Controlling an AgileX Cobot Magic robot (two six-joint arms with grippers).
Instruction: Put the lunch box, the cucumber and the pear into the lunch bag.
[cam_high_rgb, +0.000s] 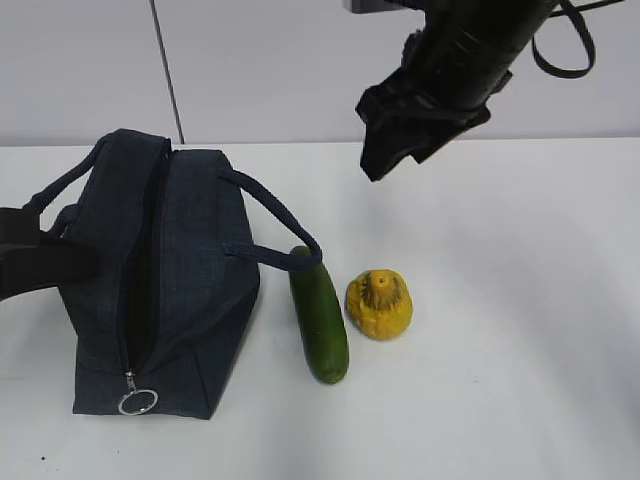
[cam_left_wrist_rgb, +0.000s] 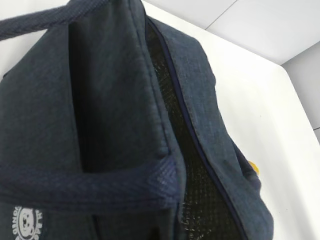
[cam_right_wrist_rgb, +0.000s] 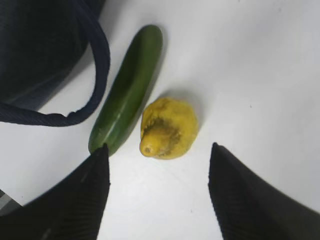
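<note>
Right gripper (cam_right_wrist_rgb: 157, 192) spread wide, holding nothing, above pear (cam_high_rgb: 379, 304), which sits just at 3 o'clock of cucumber (cam_high_rgb: 319, 320) beside unzipped lunch bag (cam_high_rgb: 190, 270) (left gripper (cam_high_rgb: 30, 255) at bag's 9 o'clock side, finger state unclear).

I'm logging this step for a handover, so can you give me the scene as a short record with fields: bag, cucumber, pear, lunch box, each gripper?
lunch bag: on the table, top zipper open, ring pull at the near end
cucumber: on the table beside the bag, its far end under a handle loop
pear: on the table right of the cucumber, close beside it
lunch box: not visible in any view
right gripper: open, above the pear, empty
left gripper: fingers not in view; its camera looks into the bag's opening
</note>
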